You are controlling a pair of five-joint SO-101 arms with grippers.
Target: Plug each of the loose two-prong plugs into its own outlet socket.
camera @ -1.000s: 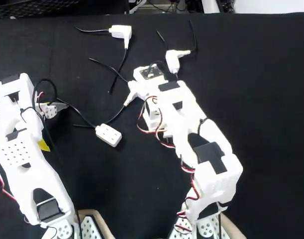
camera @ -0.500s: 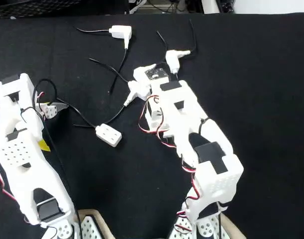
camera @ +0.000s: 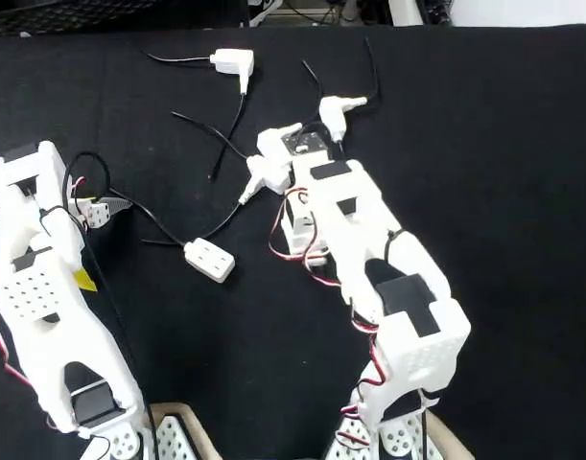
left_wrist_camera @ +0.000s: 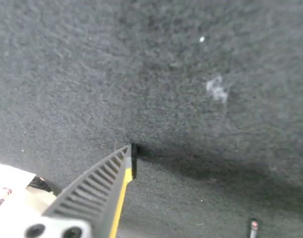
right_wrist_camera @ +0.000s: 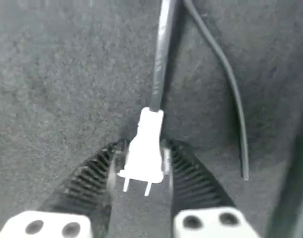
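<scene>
The right gripper [right_wrist_camera: 143, 147] sits just above the centre of the high view. Its jaws are clamped on the body of a white two-prong plug [right_wrist_camera: 144, 161], whose black cord [right_wrist_camera: 160, 59] runs away across the dark bench [camera: 503, 192]. A white outlet socket [camera: 209, 260] lies left of centre, apart from that arm. A second plug [camera: 233, 62] lies near the top, and a third plug [camera: 336, 110] lies close beyond the right gripper. The left gripper [left_wrist_camera: 126, 156] is down against the cloth; its jaws are wide open.

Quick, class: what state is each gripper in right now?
Left gripper: wide open and empty.
Right gripper: closed on a white two-prong plug.
</scene>
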